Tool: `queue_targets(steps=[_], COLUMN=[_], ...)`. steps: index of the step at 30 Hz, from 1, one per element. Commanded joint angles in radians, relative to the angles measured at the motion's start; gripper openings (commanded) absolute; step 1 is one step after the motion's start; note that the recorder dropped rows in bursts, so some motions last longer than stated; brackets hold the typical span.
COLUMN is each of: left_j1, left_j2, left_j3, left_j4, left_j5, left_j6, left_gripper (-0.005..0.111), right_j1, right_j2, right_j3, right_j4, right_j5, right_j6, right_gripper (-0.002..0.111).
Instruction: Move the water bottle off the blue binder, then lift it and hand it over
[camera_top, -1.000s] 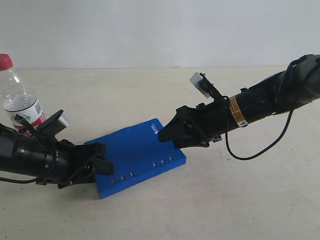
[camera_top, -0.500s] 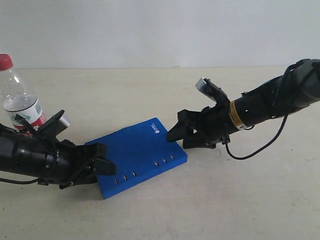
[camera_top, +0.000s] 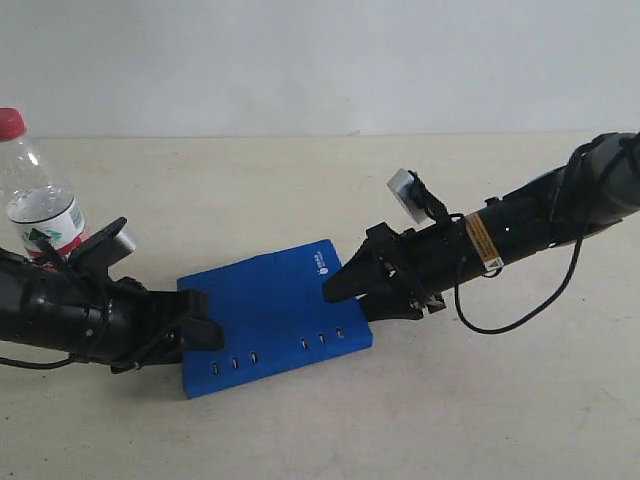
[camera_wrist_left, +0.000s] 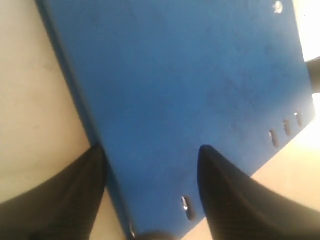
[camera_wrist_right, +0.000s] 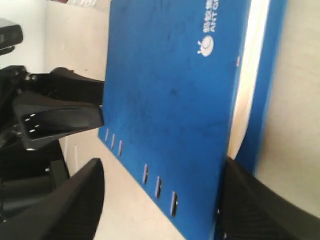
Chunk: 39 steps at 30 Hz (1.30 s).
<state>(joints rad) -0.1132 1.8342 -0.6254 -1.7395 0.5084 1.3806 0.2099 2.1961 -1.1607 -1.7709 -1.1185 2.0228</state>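
Observation:
The water bottle (camera_top: 36, 196), clear with a red cap, stands upright on the table at the far left, behind my left arm and off the blue binder (camera_top: 272, 312). The binder lies flat mid-table, rivets along its near edge. My left gripper (camera_top: 203, 322) is open at the binder's left edge. In the left wrist view (camera_wrist_left: 150, 156) one finger lies beside that edge and the other over the blue cover (camera_wrist_left: 175, 75). My right gripper (camera_top: 342, 287) is open at the binder's right corner. In the right wrist view (camera_wrist_right: 162, 172) its fingers straddle the riveted corner (camera_wrist_right: 165, 100), where the cover gapes slightly.
A beige tabletop (camera_top: 450, 400) runs to a white wall at the back. The right arm's black cable (camera_top: 520, 305) loops down onto the table to the right of the binder. The left gripper (camera_wrist_right: 60, 117) shows in the right wrist view beyond the binder.
The right gripper has shifted slightly at the binder's right corner. The binder has turned slightly. The left arm and the bottle have stayed put.

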Motion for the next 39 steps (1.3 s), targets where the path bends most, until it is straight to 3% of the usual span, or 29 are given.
queue_targets(steps=[1,6,11,15,18,20,27,31,37,39], left_j1=[-0.008,-0.008,-0.008,-0.008,-0.008,-0.008,-0.008,0.012,0.084,0.114], left_j2=[0.004,0.004,-0.012,-0.023,-0.023,-0.023,-0.023,-0.023,-0.023,-0.023], left_j3=[-0.009,-0.009,-0.016,-0.025,-0.026,-0.026,-0.026,-0.026,-0.026,-0.026], left_j4=[-0.005,-0.005,-0.005,-0.005,-0.005,-0.005,-0.005,-0.005,-0.005,-0.005], left_j5=[0.010,0.019,0.145,0.386,0.486,0.474,0.295,0.267,0.260,0.240], left_j6=[0.112,0.169,0.210,0.345,0.419,0.417,0.391,0.391,0.388,0.349], left_gripper=[0.043,0.005,0.004,0.004,0.004,0.004,0.005,0.018,0.061,0.065], right_j1=[0.020,0.020,0.020,0.020,0.020,0.020,0.018,0.010,-0.077,-0.121], right_j2=[-0.075,-0.145,-0.144,-0.139,-0.139,-0.139,-0.139,-0.139,-0.141,-0.141], right_j3=[-0.007,-0.007,-0.007,-0.007,-0.007,-0.007,-0.007,-0.007,-0.007,-0.007], right_j4=[0.027,0.027,0.027,0.027,0.027,0.027,0.027,0.027,0.027,0.027], right_j5=[-0.103,-0.103,-0.103,-0.103,-0.103,-0.103,-0.103,-0.012,0.083,0.051], right_j6=[0.006,0.002,-0.075,-0.117,-0.174,-0.212,-0.227,-0.227,-0.184,-0.155], right_gripper=[0.053,0.031,0.027,0.026,0.014,-0.001,0.000,0.000,0.000,0.000])
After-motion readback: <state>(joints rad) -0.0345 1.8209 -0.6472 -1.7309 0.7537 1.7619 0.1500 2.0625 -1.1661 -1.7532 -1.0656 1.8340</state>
